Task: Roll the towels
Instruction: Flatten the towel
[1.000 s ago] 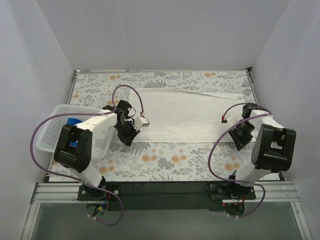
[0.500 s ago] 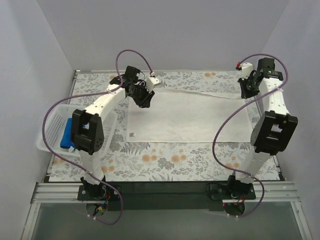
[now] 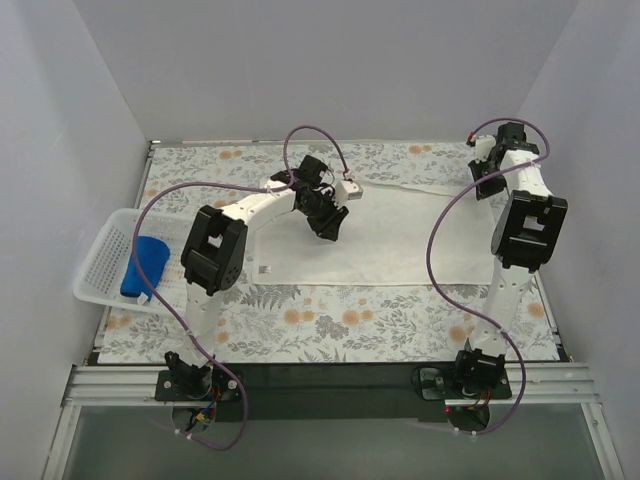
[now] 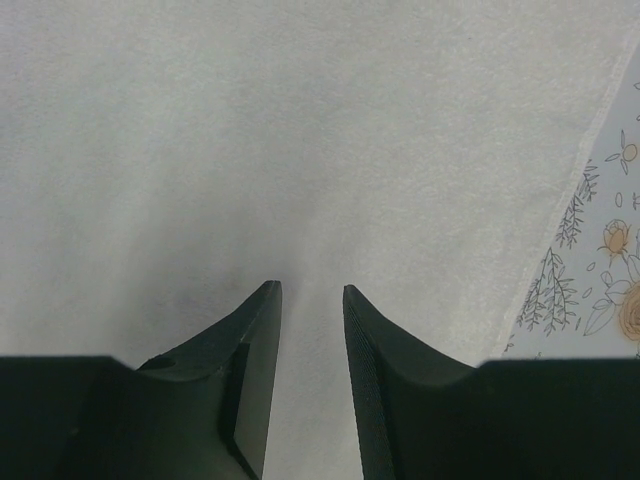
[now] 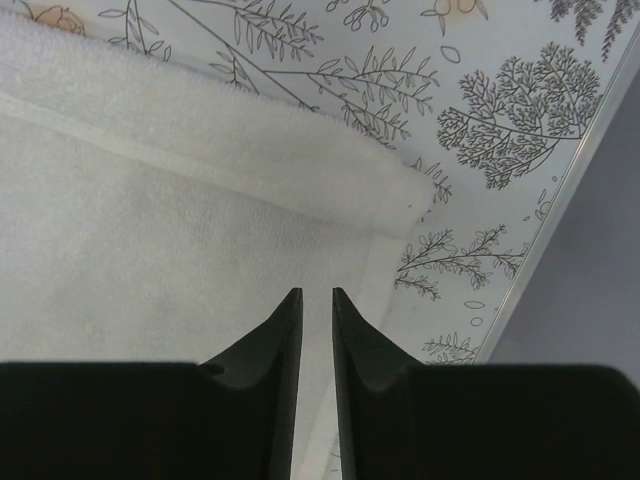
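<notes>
The white towel (image 3: 400, 235) lies spread flat across the middle of the floral table. My left gripper (image 3: 330, 224) hangs over its left-middle part. In the left wrist view the gripper (image 4: 310, 288) stands a little open and empty, with bare towel (image 4: 300, 150) below. My right gripper (image 3: 487, 184) is at the towel's far right corner. In the right wrist view it (image 5: 315, 292) shows a narrow gap with nothing in it, just over the towel (image 5: 150, 260) near its folded-over corner edge. The blue towel (image 3: 147, 265) sits in the basket at the left.
The white perforated basket (image 3: 100, 262) stands at the table's left edge. White walls close in the back and both sides. The table's right rim (image 5: 560, 200) runs close to the towel corner. A small tag (image 3: 265, 270) shows at the towel's near left corner.
My left gripper moved from the towel's near left corner to the right and farther back, over the towel's left-middle. My right gripper moved from the near right corner to the far right corner.
</notes>
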